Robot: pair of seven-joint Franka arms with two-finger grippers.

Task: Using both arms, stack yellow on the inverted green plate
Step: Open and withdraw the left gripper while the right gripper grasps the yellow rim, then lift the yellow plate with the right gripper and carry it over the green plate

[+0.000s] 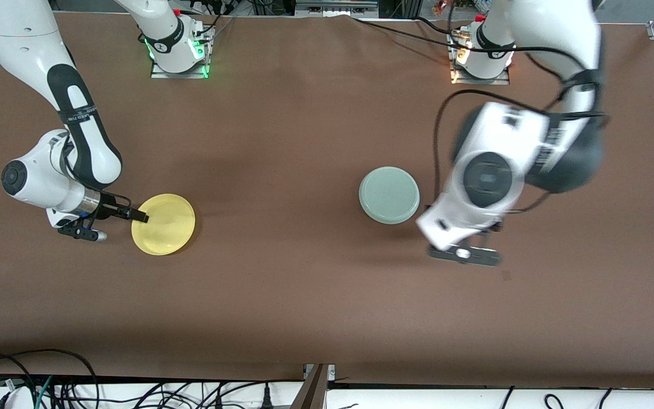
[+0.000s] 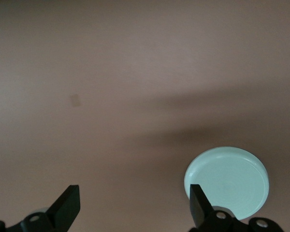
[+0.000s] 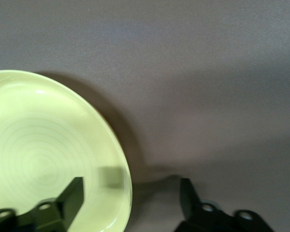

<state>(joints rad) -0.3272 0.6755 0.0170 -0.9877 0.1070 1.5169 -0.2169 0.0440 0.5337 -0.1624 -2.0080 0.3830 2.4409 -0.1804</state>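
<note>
- Now, my right gripper (image 3: 128, 203) is down at the yellow (image 1: 163, 224) plate's rim at the right arm's end of the counter (image 1: 304, 284), jaws wide, one finger over the plate and one outside the rim.
- I'd close squarely on the rim before lifting; a shallow bite could let the glossy plate tip out.
- My left gripper (image 2: 133, 208) hangs over bare counter just beside the green plate (image 1: 389, 195), jaws wide and empty.
- Green plate lies flat, underside up, well apart from the yellow; I'd keep the left arm clear of it.
</note>
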